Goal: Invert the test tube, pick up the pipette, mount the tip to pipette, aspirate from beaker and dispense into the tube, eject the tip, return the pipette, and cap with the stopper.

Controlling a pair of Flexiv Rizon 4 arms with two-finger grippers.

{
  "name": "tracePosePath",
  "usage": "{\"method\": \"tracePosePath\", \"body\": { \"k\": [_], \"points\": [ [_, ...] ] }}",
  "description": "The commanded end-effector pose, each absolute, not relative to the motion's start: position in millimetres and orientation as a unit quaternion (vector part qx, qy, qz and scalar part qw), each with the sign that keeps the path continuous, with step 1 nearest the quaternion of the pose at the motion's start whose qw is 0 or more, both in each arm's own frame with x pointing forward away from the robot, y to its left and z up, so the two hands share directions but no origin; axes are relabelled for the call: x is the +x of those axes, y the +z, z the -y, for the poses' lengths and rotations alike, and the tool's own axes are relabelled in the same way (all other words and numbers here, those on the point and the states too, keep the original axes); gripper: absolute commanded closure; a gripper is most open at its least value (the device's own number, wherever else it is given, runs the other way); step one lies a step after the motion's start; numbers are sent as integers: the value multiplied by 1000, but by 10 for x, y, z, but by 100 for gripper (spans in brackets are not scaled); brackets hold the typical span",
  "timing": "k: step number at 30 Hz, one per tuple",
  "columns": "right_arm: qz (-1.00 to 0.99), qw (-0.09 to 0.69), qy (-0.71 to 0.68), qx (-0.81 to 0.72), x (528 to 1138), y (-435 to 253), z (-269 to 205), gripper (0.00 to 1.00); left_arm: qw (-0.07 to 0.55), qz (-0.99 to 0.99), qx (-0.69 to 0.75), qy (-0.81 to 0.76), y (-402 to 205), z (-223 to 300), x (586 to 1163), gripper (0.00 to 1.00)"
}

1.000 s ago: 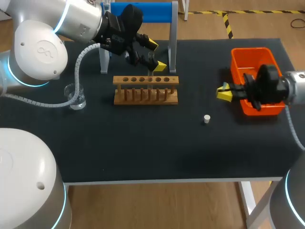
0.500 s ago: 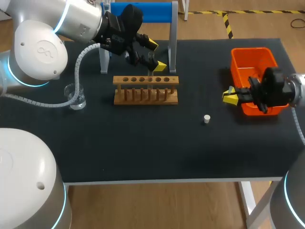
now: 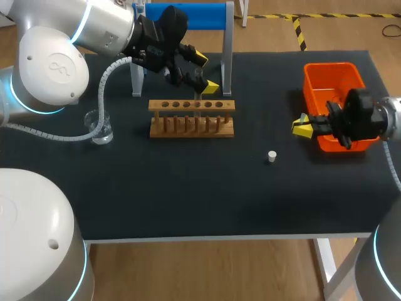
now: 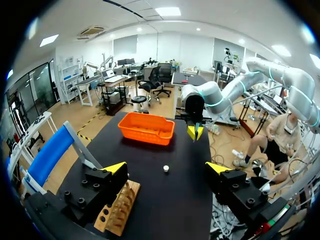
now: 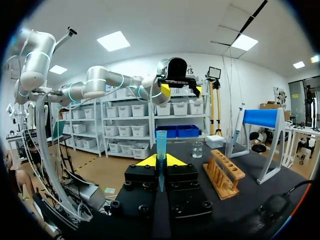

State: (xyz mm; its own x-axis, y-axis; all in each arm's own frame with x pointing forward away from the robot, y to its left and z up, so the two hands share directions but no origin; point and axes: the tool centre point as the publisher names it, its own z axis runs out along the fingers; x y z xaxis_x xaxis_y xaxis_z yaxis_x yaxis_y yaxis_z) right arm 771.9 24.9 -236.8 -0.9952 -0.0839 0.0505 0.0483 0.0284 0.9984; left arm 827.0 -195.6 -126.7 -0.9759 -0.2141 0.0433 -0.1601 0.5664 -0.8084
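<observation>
Head: right gripper (image 3: 302, 126) pulled back toward the orange bin (image 3: 329, 65) a second ago and has been static since. Left gripper (image 3: 205, 73) unmoved over the rack (image 3: 192, 118), so this reads as a pause mid-step. Stopper (image 3: 271, 157) loose on the table, beaker (image 3: 100, 125) at left. Test tube standing in the rack. Left wrist: fingers wide apart, nothing between them. Right wrist: fingers closed on a blue pipette piece (image 5: 161, 142); lower end hidden, tip or body unclear.
</observation>
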Motion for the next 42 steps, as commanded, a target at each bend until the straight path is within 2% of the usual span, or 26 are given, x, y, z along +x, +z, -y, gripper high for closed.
{"method": "tracePosePath", "body": {
  "k": [1, 6, 17, 26, 42],
  "points": [
    [716, 48, -696, 13, 7717, -2368, -243, 100, 29, -885, -106, -453, -1264, 1959, 8275, 0],
    [716, 48, -696, 13, 7717, -2368, -243, 100, 29, -885, -106, -453, -1264, 1959, 8275, 0],
    [716, 48, -696, 13, 7717, -2368, -243, 100, 74, -880, -239, -404, -1431, 985, 8811, 0],
    [716, 48, -696, 13, 7717, -2368, -243, 100, 102, -872, -289, -381, -1444, 519, 8950, 0],
    [716, 48, -696, 13, 7717, -2368, -243, 100, 214, -785, -450, -368, -1517, 144, 9288, 0]
  ]
}}
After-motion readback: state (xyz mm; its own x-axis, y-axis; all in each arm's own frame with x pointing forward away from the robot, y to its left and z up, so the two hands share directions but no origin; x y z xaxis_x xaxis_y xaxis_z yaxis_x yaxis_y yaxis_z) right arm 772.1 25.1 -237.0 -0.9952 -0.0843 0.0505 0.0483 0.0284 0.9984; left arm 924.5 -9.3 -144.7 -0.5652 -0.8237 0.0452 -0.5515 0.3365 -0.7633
